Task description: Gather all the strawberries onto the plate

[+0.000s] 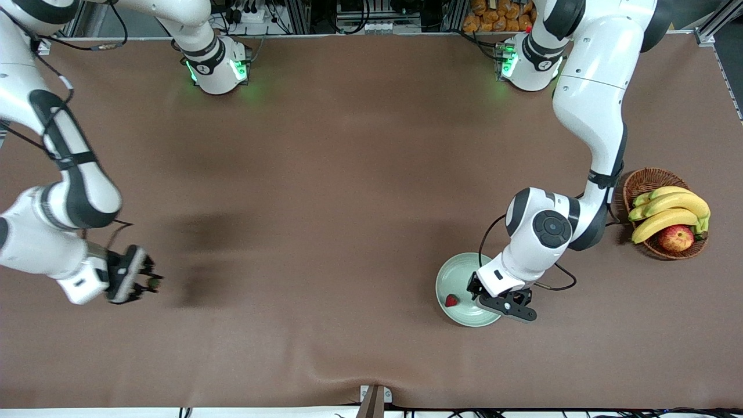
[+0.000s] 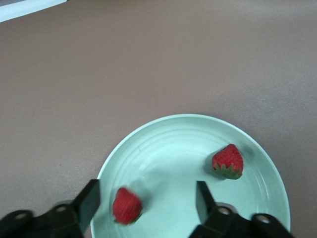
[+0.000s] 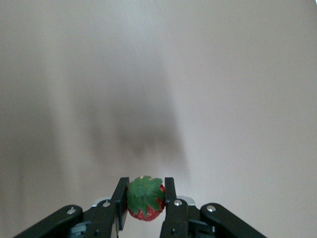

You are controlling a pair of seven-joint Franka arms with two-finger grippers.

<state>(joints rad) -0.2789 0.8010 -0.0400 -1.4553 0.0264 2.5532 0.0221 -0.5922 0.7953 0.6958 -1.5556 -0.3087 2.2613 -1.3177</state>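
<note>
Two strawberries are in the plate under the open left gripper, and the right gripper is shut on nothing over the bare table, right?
Not quite. The right gripper is shut on the third strawberry, as the right wrist view shows. The rest stands: the left wrist view shows two strawberries in the plate under the open left gripper, and the right gripper is over bare table.

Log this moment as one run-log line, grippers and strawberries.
left gripper: open over plate | two strawberries in plate | right gripper: shut on third strawberry, over bare table at right arm's end
</note>
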